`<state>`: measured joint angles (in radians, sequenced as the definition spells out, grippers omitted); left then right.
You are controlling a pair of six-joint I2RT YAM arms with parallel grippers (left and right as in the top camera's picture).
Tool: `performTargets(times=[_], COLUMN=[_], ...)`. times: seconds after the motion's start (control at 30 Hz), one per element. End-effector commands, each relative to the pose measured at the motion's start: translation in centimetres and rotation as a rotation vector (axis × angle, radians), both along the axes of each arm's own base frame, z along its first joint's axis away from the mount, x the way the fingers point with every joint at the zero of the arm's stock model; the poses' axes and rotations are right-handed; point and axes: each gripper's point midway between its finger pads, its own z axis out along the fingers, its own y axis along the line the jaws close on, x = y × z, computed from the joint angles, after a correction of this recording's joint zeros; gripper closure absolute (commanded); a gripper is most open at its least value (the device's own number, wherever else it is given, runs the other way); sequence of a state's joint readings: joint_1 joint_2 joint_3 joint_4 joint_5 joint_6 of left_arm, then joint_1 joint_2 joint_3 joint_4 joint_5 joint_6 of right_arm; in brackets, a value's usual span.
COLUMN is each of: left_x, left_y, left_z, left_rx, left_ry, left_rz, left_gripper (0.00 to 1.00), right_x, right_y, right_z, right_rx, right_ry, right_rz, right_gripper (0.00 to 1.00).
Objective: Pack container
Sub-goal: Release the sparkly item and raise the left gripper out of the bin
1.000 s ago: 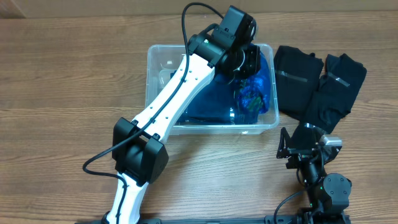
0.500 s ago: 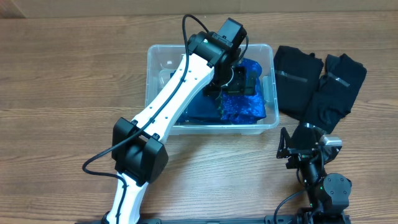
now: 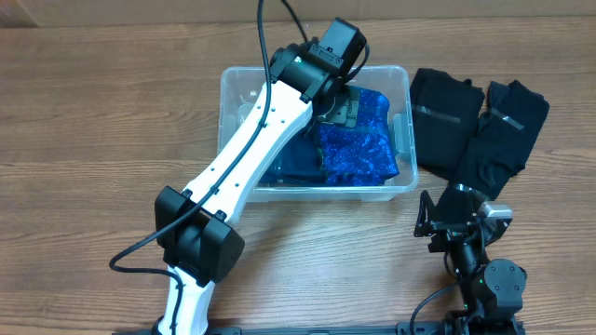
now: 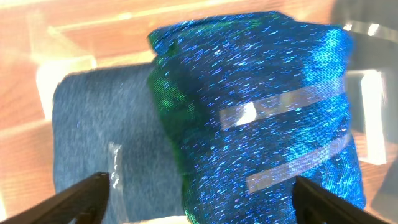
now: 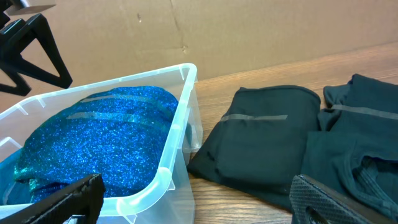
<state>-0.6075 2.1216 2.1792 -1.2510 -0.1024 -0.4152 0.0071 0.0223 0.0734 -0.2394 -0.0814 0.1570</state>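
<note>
You have a glittery royal-blue fabric bundle [image 3: 358,140] inside the clear, colourless container [image 3: 240,93]. Its sparkle flecks flash lighter blue, a green sheen runs along its left fold in the left wrist view, and pale shiny bands cross it. Beside it lies a plain, muted denim-blue cloth [image 4: 93,124]. Your left arm [image 3: 251,140] is white with black joints. The folded garments [image 3: 447,116] are black, each with a thin grey stripe. The table [image 3: 93,121] shows brown wood grain, and the cardboard backdrop [image 5: 186,31] is tan.
</note>
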Motion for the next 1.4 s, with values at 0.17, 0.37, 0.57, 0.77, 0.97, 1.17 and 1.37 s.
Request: performTargets(times=[0.17,0.37,0.57,0.77,0.97,1.17,1.37], left_x=[-1.5,-1.3,0.1,-0.7,-3.9,-6.5,-7.7], left_y=[-1.7,-1.8,-0.1,7.0,16.2,23.2,26.5], left_z=[-10.8,-9.6,2.3,15.3,19.7,23.4,24.8], left_rx=[0.064,0.064,-0.04,-0.155,-0.148,-0.178,-0.153], left_ry=[0.25,0.24,0.058,-0.185,-0.231,-0.326,-0.384], left_rz=[-0.147,-0.179,-0.142,-0.026,0.152,0.299,0.392], left_gripper=[0.19,0.17,0.0,0.0,0.0,0.0,0.0], right_x=[0.0,0.0,0.0,-0.1,-1.0,-2.4,-1.8], right_y=[0.0,0.0,0.0,0.8,3.6,3.8,0.5], right_z=[0.2,0.2,0.2,0.2,2.6,5.9,8.2], right_rx=[0.004,0.005,0.004,0.013,0.161,0.18,0.137], right_ry=[-0.009,-0.008,-0.009,-0.008,-0.039,0.005,0.224], right_rz=[-0.001,-0.001,-0.001,0.047,0.203,0.206,-0.001], right_gripper=[0.0,0.0,0.0,0.0,0.0,0.0,0.0])
